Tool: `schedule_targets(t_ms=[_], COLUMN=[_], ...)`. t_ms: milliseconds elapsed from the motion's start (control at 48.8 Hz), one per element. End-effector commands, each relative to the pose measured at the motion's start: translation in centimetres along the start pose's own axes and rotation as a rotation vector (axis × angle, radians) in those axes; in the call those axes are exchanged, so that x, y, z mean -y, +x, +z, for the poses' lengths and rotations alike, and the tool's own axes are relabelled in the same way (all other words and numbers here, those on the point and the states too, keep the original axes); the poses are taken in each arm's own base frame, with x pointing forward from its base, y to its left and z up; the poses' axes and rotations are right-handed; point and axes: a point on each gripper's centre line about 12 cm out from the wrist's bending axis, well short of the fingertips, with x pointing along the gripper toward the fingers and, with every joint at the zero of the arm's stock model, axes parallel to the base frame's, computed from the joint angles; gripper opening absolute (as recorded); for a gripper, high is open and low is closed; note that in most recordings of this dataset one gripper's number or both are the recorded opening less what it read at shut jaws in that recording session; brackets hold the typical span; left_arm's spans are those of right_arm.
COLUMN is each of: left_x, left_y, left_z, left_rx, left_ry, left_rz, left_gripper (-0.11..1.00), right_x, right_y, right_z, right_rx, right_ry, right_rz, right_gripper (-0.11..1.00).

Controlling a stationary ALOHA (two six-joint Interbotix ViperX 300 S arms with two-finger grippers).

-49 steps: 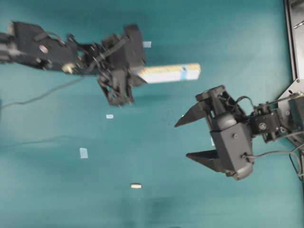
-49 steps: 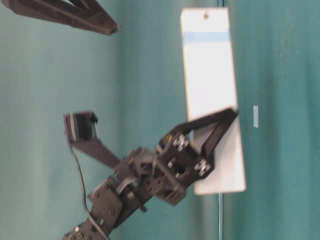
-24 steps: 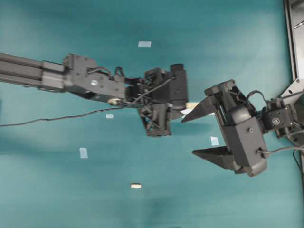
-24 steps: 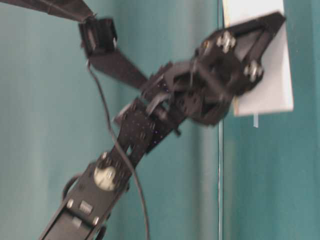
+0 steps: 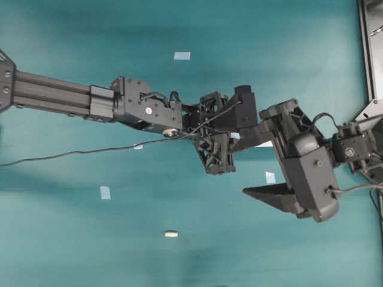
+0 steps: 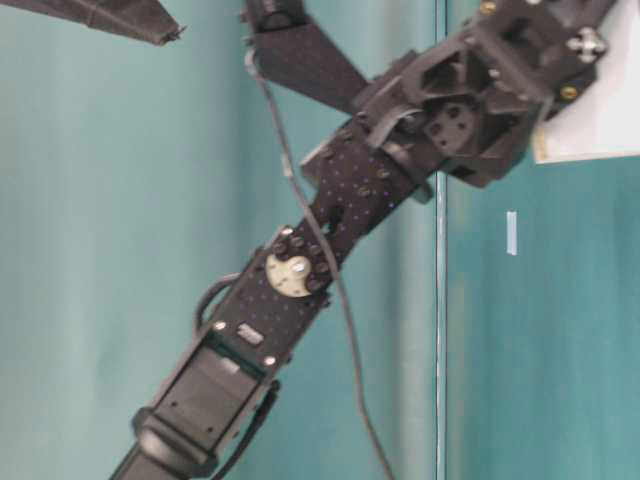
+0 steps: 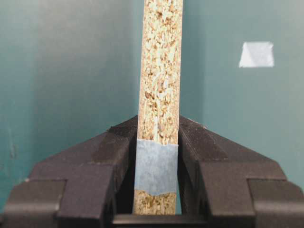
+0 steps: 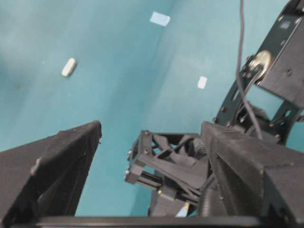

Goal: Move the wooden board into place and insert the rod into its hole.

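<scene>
My left gripper [image 5: 238, 136] is shut on the wooden board [image 7: 160, 71]. In the left wrist view its jaws [image 7: 156, 137] clamp the board's speckled edge at the light-blue tape patch [image 7: 156, 166]. From overhead only a white sliver of the board [image 5: 264, 143] shows under the right gripper. At table level its pale face [image 6: 595, 130] hangs in the air at the upper right. My right gripper [image 5: 239, 171] stands wide open and empty, its upper finger over the left gripper. The right wrist view shows the left gripper's frame [image 8: 166, 171] between its fingers [image 8: 61, 161]. The rod [image 5: 171, 234] [image 8: 69, 67] lies alone on the mat.
Small pale-blue tape squares lie on the teal mat [image 5: 182, 55] [image 5: 105, 192] [image 5: 270, 177]. The left arm's cable [image 5: 60, 154] trails left across the mat. A metal frame [image 5: 371, 48] borders the right edge.
The left arm has reached far to the right carrying the board, which now sits under the right gripper's upper finger. The right gripper shifted slightly up and stayed open.
</scene>
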Motion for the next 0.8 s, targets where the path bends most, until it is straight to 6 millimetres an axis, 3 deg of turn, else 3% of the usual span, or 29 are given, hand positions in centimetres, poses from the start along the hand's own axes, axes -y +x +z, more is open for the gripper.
schedule_targets(t_ms=[0, 554, 595, 779], left_x=[-0.1, 0.0, 0.1, 0.1], left_y=[-0.9, -0.1, -0.1, -0.2], left_z=[2.2, 1.4, 1.4, 1.9], left_rx=[0.057, 0.045, 0.043, 0.055], left_ry=[-0.010, -0.004, -0.003, -0.003], left_rz=[0.000, -0.001, -0.002, -0.003], left_gripper=[0.22, 0.22, 0.29, 0.79], right_x=[0.2, 0.0, 0.0, 0.0], right_y=[-0.5, -0.2, -0.2, -0.3], right_z=[0.4, -0.3, -0.4, -0.5], right_rx=[0.021, 0.004, 0.006, 0.006], right_ry=[0.000, -0.002, -0.002, -0.002], right_rz=[-0.005, -0.003, -0.003, -0.003], right_gripper=[0.99, 0.99, 0.99, 0.99])
